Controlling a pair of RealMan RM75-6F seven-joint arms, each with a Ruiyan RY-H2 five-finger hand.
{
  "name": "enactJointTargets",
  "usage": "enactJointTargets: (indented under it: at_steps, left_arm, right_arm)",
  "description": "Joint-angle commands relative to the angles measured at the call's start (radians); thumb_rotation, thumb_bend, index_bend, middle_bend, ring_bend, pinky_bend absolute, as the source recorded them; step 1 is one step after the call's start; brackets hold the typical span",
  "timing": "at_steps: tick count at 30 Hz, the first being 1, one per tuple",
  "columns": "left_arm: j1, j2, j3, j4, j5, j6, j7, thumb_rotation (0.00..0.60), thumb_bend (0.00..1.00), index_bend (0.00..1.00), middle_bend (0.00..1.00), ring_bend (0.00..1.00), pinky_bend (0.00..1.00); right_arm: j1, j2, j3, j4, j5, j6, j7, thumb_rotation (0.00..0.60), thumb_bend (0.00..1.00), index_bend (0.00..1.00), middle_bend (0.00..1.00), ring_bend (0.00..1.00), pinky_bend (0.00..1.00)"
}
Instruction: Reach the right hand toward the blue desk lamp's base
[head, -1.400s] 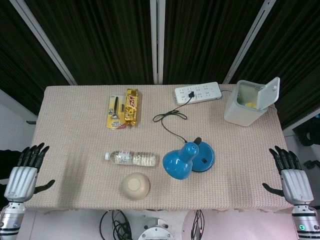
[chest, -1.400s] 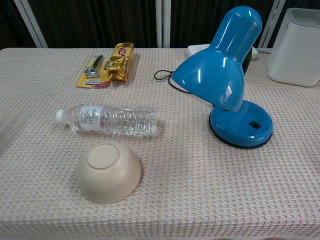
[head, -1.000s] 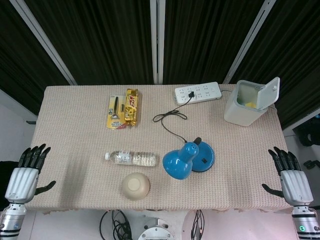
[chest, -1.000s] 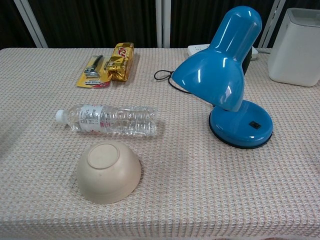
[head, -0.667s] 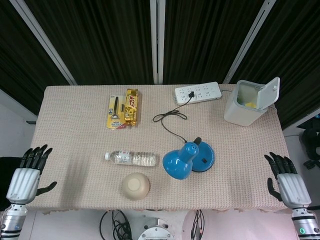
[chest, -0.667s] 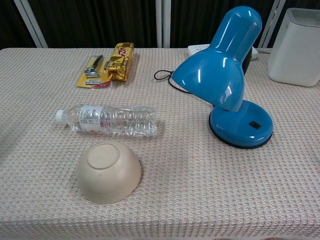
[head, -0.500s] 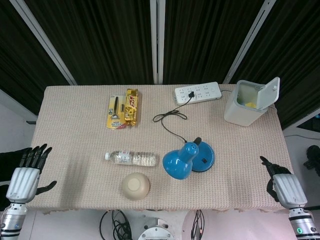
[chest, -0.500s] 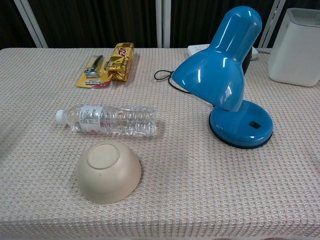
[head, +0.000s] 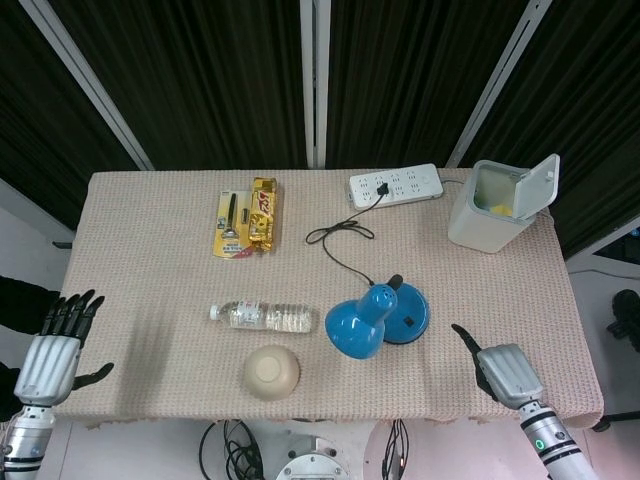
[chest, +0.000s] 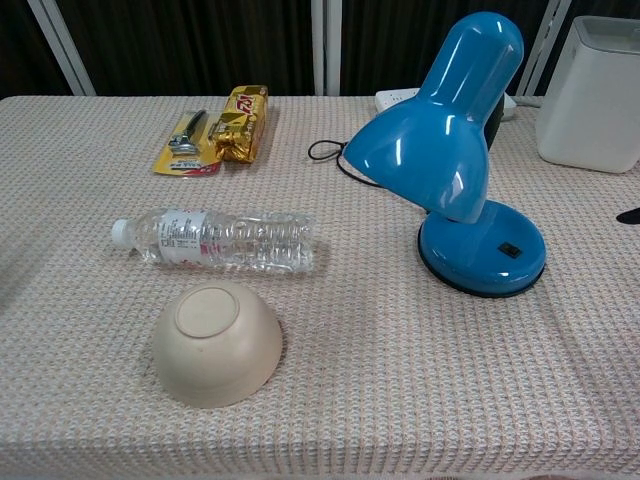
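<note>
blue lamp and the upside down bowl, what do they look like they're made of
Blue desk lamp: glossy painted metal or hard plastic; sharp bright highlights run across the shade, though the look cannot settle which. Bowl: matte beige, possibly ceramic or plastic; it lies upside down with a foot ring showing and only soft, dull reflections.

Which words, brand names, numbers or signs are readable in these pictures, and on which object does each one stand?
None can be read with certainty.
Water bottle label: small print, too blurred to read.
Gold snack packet: red lettering, too blurred to read.
Yellow card pack: red strip at its bottom end, too small to read.
Blue desk lamp's base: a small dark switch, no readable mark.
Power strip: no legible text.
</note>
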Motion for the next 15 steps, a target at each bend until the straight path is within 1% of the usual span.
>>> enactJointTargets:
  at_steps: [1, 10, 15]
  left_arm:
    - [0.002, 0.0, 0.001, 0.001, 0.0, 0.001, -0.002, 0.6, 0.08, 0.02, 0.01, 0.0, 0.0]
    - [0.001, 0.002, 0.001, 0.005, -0.001, 0.0, -0.009, 0.6, 0.08, 0.02, 0.01, 0.0, 0.0]
    - [0.003, 0.002, -0.001, 0.006, -0.004, 0.003, -0.012, 0.6, 0.08, 0.02, 0.01, 0.0, 0.0]
  right_arm:
    - [0.054, -0.031, 0.03, -0.027, 0.087, -0.075, -0.088, 0.6, 0.98, 0.0, 0.79, 0.72, 0.67]
    - [0.148, -0.075, 0.065, -0.043, 0.24, -0.169, -0.231, 0.6, 0.98, 0.0, 0.79, 0.72, 0.67]
    - [0.186, -0.091, 0.062, -0.055, 0.297, -0.191, -0.285, 0.6, 0.98, 0.0, 0.79, 0.72, 0.67]
